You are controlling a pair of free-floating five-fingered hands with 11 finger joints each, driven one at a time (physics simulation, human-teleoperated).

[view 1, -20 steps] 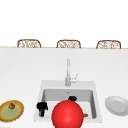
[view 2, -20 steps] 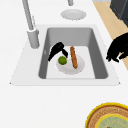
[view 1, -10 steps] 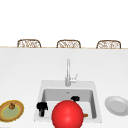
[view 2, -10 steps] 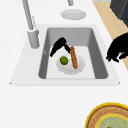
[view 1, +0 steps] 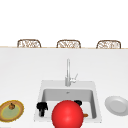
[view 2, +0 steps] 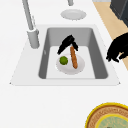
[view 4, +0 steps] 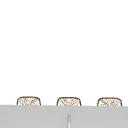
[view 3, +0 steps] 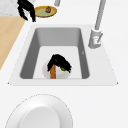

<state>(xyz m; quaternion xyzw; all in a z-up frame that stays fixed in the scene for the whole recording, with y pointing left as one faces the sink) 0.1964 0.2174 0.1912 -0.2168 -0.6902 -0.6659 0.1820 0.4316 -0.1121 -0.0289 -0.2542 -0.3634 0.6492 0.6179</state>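
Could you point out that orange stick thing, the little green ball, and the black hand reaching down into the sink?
carrot (view 2: 73, 58), left side view, middle of its length.
lime (view 2: 63, 60), left side view, its centre.
right hand (view 2: 67, 44), left side view, back of the hand.

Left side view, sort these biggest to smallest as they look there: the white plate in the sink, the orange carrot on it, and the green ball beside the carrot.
1. White plate, widest of the three.
2. Carrot, long and thin, lying on the plate with the right hand over its far end.
3. Green ball, clearly smallest.
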